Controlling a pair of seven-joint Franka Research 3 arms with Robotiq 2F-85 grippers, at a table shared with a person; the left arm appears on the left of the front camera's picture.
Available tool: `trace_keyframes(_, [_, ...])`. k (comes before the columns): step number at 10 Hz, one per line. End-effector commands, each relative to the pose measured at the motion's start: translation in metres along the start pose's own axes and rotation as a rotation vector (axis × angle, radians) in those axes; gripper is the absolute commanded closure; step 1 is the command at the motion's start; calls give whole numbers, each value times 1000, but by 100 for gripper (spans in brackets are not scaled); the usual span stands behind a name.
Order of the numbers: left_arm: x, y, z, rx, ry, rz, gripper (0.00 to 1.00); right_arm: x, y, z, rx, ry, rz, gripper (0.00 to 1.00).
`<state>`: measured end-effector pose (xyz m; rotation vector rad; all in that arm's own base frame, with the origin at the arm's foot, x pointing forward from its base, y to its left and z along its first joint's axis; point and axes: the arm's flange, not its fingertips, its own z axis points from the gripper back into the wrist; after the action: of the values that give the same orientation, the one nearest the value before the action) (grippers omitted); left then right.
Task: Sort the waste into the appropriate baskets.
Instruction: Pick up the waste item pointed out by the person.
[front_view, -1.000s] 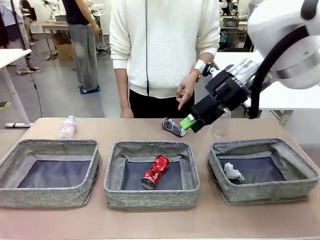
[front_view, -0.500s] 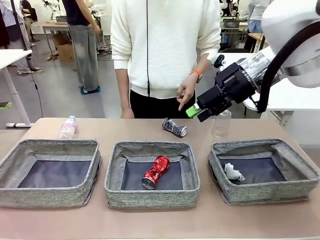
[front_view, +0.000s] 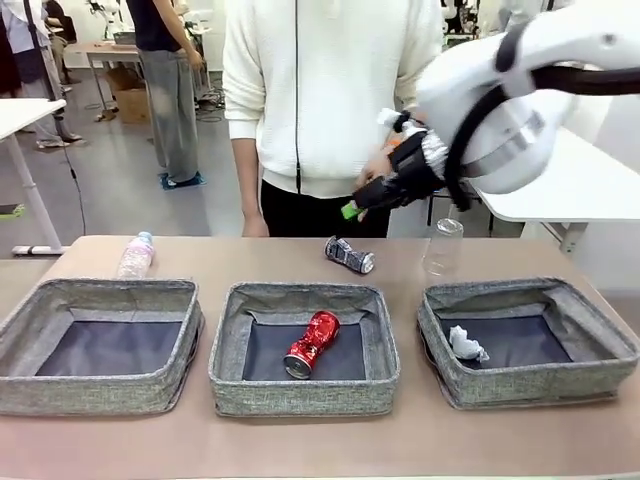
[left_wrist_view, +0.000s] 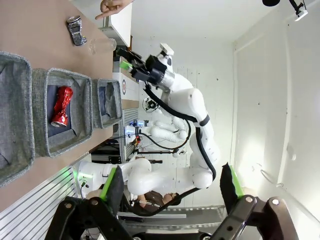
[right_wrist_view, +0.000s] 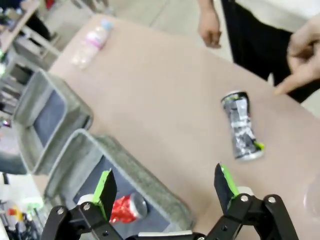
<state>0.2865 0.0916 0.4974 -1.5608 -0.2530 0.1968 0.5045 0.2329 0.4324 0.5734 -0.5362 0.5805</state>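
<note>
Your left gripper (left_wrist_view: 170, 185) is held well away from the middle basket (front_view: 300, 395), jaws spread wide with nothing between them. Left of the middle basket and farther back, a clear plastic bottle (front_view: 134, 254) lies on the table (front_view: 300, 450), just past the far rim of the left basket (front_view: 90, 390), which sits just beside the middle one. Inside the middle basket you have a crushed red can (front_view: 312, 343) lying on the dark bottom. Just behind the middle basket's far rim, a little right of its centre, a crushed black-and-silver can (front_view: 349, 254) lies on the table, apart from the basket. Higher up over that far right corner of the middle basket, your right gripper (right_wrist_view: 164, 185) hovers in the air, jaws apart and empty, with a person's hand (right_wrist_view: 305, 65) pointing a finger down close by. Farther right of the middle basket a clear cup (front_view: 443, 245) stands upside down behind the right basket (front_view: 520, 385), which holds a crumpled white paper wad (front_view: 465, 344) near its left wall.
</note>
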Motion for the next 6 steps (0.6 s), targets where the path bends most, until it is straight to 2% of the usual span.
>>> trace_keyframes(1, [-2, -3, 2, 10, -2, 5, 0, 15, 2, -9, 26, 60, -20, 0])
trace_keyframes(2, [-2, -3, 2, 10, -2, 5, 0, 0, 0, 0, 0, 0, 0, 0])
trace_keyframes(3, [-2, -3, 2, 10, -2, 5, 0, 4, -2, -17, 10, 22, 1, 0])
trace_keyframes(4, [-2, -3, 2, 10, -2, 5, 0, -2, 2, -11, -6, 49, 30, 0])
trace_keyframes(5, [-2, -3, 2, 10, -2, 5, 0, 4, -8, -14, -51, 39, 35, 0])
trace_keyframes(6, [-2, -3, 2, 10, -2, 5, 0, 12, -14, -21, -43, 38, 51, 0])
